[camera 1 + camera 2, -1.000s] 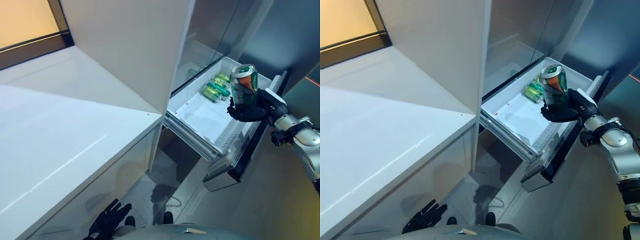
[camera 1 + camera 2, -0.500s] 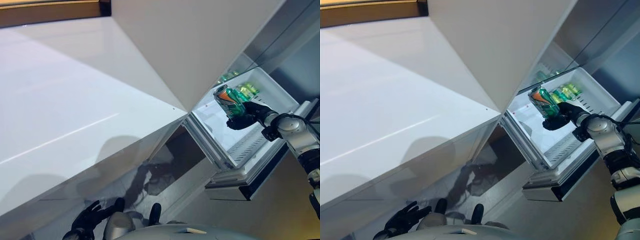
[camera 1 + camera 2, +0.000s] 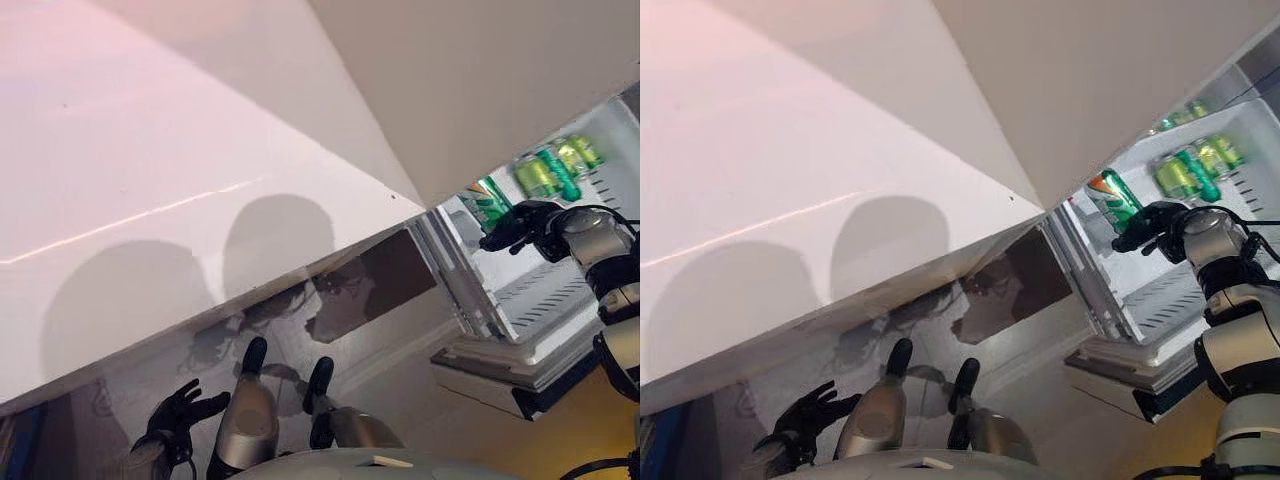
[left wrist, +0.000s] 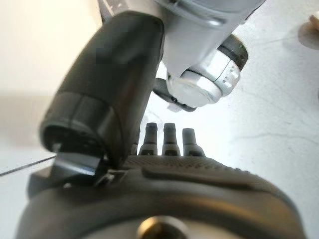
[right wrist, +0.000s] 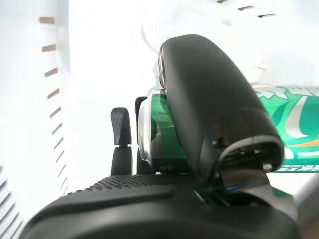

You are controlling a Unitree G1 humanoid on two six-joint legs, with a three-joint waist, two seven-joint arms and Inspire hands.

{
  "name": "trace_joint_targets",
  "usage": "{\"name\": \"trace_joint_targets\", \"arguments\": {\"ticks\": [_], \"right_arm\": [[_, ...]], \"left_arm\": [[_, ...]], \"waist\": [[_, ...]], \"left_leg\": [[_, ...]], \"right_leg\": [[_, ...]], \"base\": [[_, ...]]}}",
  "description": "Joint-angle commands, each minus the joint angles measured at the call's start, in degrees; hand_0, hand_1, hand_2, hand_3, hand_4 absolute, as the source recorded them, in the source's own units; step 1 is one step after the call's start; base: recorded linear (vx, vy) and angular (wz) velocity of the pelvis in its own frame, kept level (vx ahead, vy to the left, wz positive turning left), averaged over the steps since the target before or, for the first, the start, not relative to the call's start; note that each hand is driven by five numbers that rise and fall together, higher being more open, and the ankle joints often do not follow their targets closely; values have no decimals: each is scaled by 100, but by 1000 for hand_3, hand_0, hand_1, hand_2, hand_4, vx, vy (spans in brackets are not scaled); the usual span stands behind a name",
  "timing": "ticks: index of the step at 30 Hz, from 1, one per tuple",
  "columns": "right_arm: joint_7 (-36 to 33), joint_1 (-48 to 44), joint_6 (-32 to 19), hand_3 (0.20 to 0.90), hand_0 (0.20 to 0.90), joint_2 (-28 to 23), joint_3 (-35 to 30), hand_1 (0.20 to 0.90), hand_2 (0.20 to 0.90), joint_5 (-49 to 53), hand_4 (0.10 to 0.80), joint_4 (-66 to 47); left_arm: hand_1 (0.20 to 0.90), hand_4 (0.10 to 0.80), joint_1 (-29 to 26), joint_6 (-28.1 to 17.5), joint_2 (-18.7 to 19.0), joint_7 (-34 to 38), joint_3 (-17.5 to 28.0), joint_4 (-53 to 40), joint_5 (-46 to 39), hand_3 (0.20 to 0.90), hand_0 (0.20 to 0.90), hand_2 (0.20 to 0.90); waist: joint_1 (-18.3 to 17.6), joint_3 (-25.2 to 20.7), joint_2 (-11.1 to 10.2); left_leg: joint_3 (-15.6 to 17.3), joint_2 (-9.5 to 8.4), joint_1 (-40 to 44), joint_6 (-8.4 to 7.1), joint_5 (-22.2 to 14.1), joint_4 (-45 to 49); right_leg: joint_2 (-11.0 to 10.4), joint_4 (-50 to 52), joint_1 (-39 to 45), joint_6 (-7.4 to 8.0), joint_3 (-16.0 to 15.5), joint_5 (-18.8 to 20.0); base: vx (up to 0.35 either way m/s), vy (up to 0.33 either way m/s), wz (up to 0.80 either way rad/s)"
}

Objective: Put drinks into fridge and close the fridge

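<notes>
The right hand (image 3: 1150, 226) has carried the green-and-orange drink can (image 3: 1112, 198) lower into the white pull-out fridge drawer (image 3: 1160, 310) at right — fingers wrapped round it, near green cans (image 3: 1185, 170). Left hand (image 3: 800, 430) hangs relaxed, lower left.

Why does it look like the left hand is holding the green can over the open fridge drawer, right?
Wrong hand. The right hand has its fingers curled round the green can over the open fridge drawer, as the right wrist view shows. The left hand hangs low, holding nothing.
</notes>
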Motion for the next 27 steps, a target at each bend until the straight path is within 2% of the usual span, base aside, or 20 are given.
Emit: {"name": "trace_joint_targets", "arguments": {"ticks": [1, 7, 11, 15, 20, 27], "right_arm": [[-386, -1224, 44, 200, 300, -570, -82, 300, 300, 8, 100, 186], [-335, -1295, 211, 200, 300, -455, -80, 300, 300, 26, 100, 367], [-184, -1375, 286, 200, 300, -463, -4, 300, 300, -189, 100, 514], [-60, -1520, 346, 200, 300, -427, 89, 300, 300, -346, 100, 803], [117, -1471, 506, 200, 300, -394, 40, 300, 300, -444, 100, 1001], [436, -1326, 482, 200, 300, -409, -89, 300, 300, -663, 100, 1246]], "left_arm": [[900, 800, 103, -328, 138, 216, -376, -162, 120, 900, 900, 900], [900, 800, 61, -481, 125, 352, -448, -293, 96, 900, 900, 900], [900, 800, -21, 62, 251, 60, -456, -740, -228, 900, 900, 900], [900, 800, -155, 257, 302, 43, -601, -882, -461, 900, 900, 900], [900, 800, -157, 318, 305, 35, -658, -1004, -487, 900, 900, 900], [900, 800, -115, 381, 329, -66, -617, -1066, -387, 900, 900, 900]], "waist": [[139, 11, 41], [217, 254, 105], [124, 311, 368], [95, 349, 543], [113, 381, 598], [140, 369, 642]], "left_leg": [[-19, -122, -309, 72, -208, -163], [-106, -154, -541, 56, -141, -165], [-126, -235, -645, 70, -66, -209], [-101, -275, -736, 81, -42, -168], [-85, -298, -794, 89, -34, -131], [-85, -313, -771, 91, -29, -110]], "right_leg": [[55, 108, -89, 377, -85, 19], [41, 138, -299, 360, -172, 43], [18, 193, -495, 330, -131, 31], [-33, 270, -601, 313, -137, -9], [-49, 290, -645, 305, -142, -11], [-75, 323, -641, 310, -156, -11]], "base": [[-33, -38, 7], [-46, -18, 11], [-61, 154, 1], [-44, 106, -4], [-20, 25, -4], [0, 0, 0]]}}
